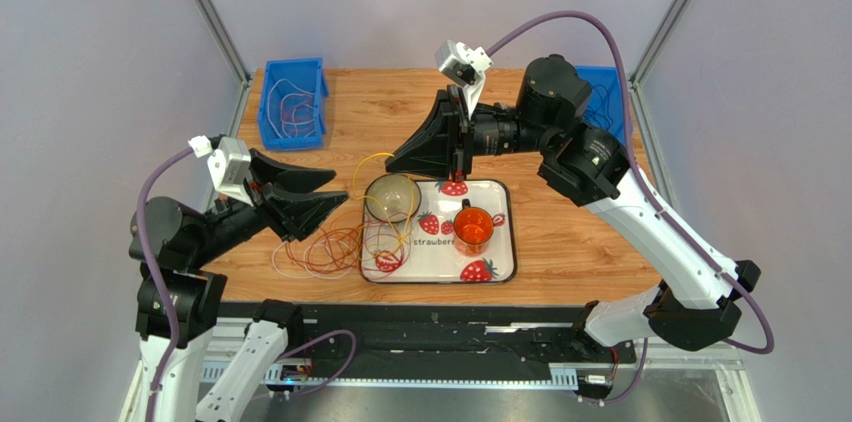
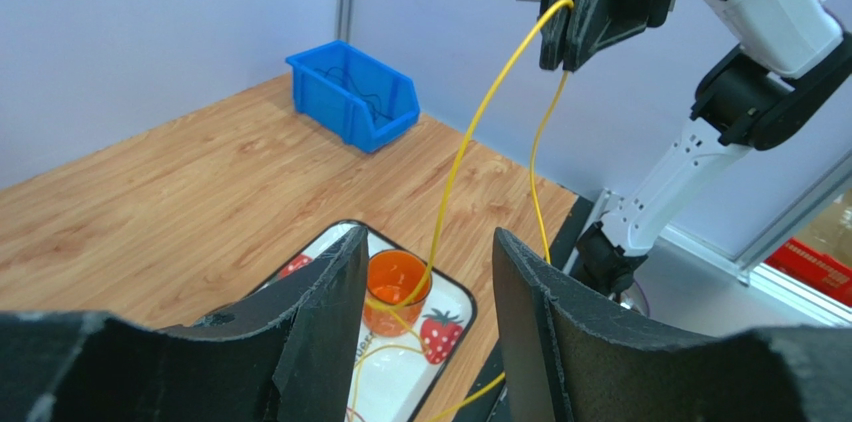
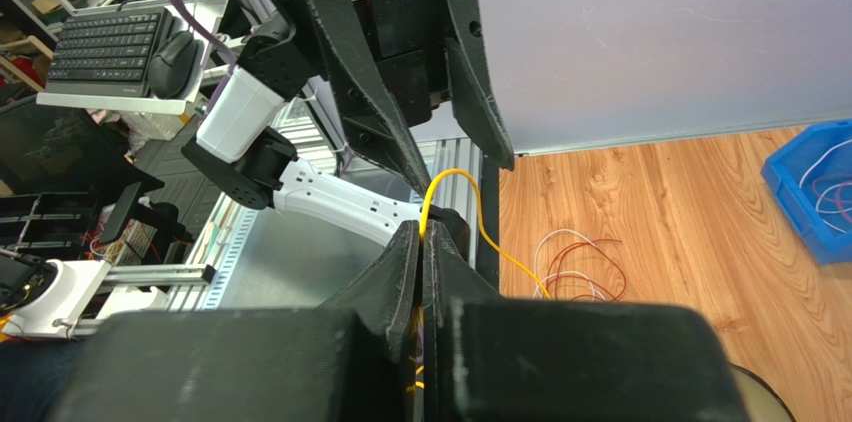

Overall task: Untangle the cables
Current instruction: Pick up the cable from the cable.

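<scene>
The left gripper [image 1: 338, 190] hovers over the worktop [image 1: 560, 232], its fingers apart. Just right of it the cables [image 1: 330, 250] lie heaped, partly over the tray [image 1: 505, 242] edge by the bowl [image 1: 392, 197]. One yellow cable [image 3: 451, 172] rises to the right gripper [image 3: 423, 237], which is pinched tight on it.

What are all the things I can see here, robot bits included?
table: one, wooden, under everything
tray: one, white with strawberries, near middle
bowl: one, glassy, tray's left end
cup: one, orange, on tray
bins: two, blue, far-left corner and far-right
cables: tangled bunch, mixed colours, tray's left edge onto table
yellow cable: one, rising from tangle
left end effector: one, black, open, left of bowl
right end effector: one, black, shut on yellow cable
</scene>
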`<action>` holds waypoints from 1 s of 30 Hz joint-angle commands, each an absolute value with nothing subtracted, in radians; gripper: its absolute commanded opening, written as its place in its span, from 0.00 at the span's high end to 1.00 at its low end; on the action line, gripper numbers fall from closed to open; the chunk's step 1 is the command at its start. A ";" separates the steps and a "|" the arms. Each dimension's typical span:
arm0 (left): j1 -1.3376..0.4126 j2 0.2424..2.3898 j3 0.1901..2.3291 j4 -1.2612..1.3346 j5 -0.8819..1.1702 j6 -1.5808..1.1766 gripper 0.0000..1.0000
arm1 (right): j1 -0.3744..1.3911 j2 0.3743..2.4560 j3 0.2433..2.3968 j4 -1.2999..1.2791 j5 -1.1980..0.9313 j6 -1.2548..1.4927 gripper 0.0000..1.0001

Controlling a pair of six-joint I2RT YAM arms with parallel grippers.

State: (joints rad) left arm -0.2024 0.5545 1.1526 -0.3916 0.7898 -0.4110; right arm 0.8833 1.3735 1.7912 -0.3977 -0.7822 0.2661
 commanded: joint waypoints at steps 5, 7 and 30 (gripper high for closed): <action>-0.206 0.630 1.193 -0.262 0.903 -0.460 0.46 | 0.920 1.379 1.804 -0.365 -0.792 0.278 1.00; -0.206 0.637 1.187 -0.244 0.913 -0.472 0.49 | 0.928 1.387 1.807 -0.362 -0.790 0.279 1.00; -0.206 0.777 1.558 -0.574 0.368 -0.279 1.00 | 0.966 1.316 1.633 -0.497 -0.257 0.275 0.40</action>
State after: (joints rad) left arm -0.2028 0.7078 1.4151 -0.4789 0.5732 -0.3653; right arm 0.9627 1.3796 1.7103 -0.4492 -0.5102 0.2649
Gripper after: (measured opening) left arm 0.008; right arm 0.595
